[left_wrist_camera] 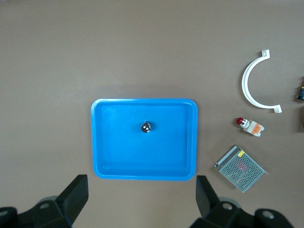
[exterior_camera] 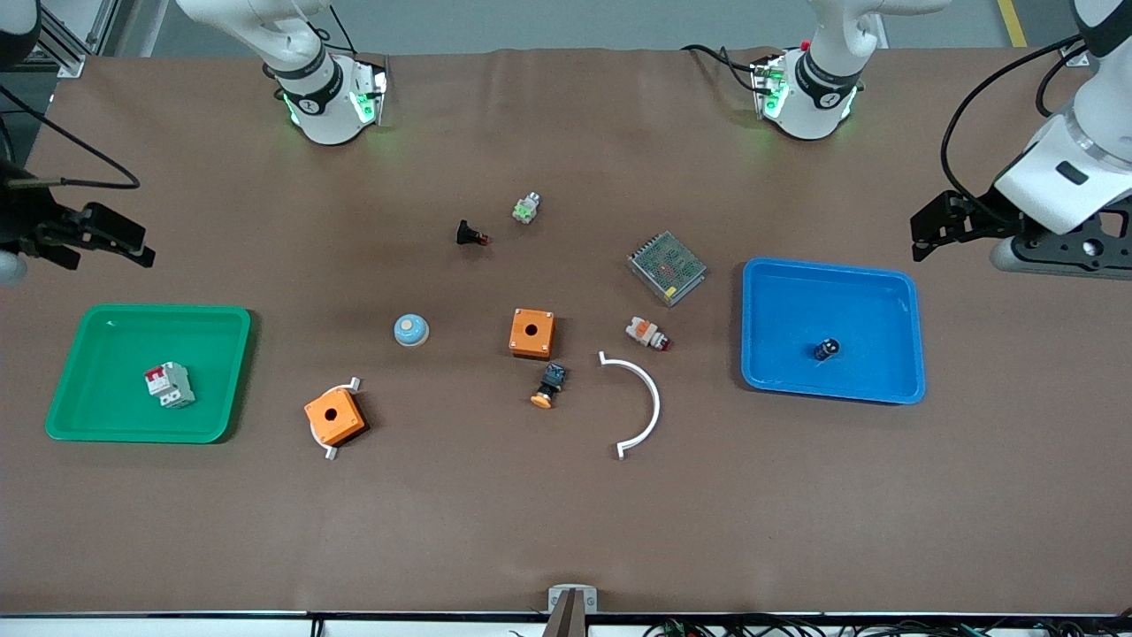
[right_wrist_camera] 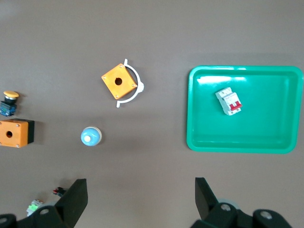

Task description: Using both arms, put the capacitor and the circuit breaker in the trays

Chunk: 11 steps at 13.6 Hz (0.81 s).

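The capacitor (exterior_camera: 826, 349), a tiny dark cylinder, stands in the blue tray (exterior_camera: 902, 301) toward the left arm's end of the table; it also shows in the left wrist view (left_wrist_camera: 146, 127). The circuit breaker (exterior_camera: 169, 385), white-grey with red levers, lies in the green tray (exterior_camera: 80, 416) toward the right arm's end; it also shows in the right wrist view (right_wrist_camera: 228, 101). My left gripper (exterior_camera: 929, 232) is open and empty, high over the table beside the blue tray (left_wrist_camera: 141, 199). My right gripper (exterior_camera: 141, 248) (right_wrist_camera: 140, 199) is open and empty, high over the table beside the green tray.
Between the trays lie two orange boxes (exterior_camera: 531, 333) (exterior_camera: 334, 418), a blue dome button (exterior_camera: 411, 330), a black push-button with orange cap (exterior_camera: 550, 386), two white curved brackets, one of them under an orange box, a white-orange-red switch (exterior_camera: 646, 333), a mesh power supply (exterior_camera: 667, 267) and two small parts (exterior_camera: 471, 234) (exterior_camera: 526, 208).
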Each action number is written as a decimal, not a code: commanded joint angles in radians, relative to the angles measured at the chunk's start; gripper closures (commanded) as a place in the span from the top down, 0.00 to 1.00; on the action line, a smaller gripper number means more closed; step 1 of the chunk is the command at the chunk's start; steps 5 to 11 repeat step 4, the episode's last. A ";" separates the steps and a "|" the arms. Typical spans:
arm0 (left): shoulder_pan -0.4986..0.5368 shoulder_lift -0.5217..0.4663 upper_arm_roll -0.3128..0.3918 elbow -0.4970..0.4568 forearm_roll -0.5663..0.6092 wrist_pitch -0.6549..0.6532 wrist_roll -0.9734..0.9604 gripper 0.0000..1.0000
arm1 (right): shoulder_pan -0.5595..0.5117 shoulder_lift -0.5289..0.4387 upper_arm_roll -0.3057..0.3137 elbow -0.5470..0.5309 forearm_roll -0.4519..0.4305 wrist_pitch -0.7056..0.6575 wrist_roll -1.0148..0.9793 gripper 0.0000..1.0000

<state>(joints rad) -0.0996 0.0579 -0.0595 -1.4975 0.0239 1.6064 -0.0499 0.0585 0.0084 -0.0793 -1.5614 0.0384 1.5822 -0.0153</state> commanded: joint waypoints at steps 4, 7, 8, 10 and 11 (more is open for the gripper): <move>0.005 0.003 -0.011 0.023 0.019 -0.013 -0.064 1.00 | -0.140 -0.103 0.118 -0.104 -0.038 0.004 0.000 1.00; 0.005 0.003 -0.011 0.023 0.019 -0.013 -0.064 1.00 | -0.140 -0.103 0.118 -0.104 -0.038 0.004 0.000 1.00; 0.005 0.003 -0.011 0.023 0.019 -0.013 -0.064 1.00 | -0.140 -0.103 0.118 -0.104 -0.038 0.004 0.000 1.00; 0.005 0.003 -0.011 0.023 0.019 -0.013 -0.064 1.00 | -0.140 -0.103 0.118 -0.104 -0.038 0.004 0.000 1.00; 0.005 0.003 -0.011 0.023 0.019 -0.013 -0.064 1.00 | -0.140 -0.103 0.118 -0.104 -0.038 0.004 0.000 1.00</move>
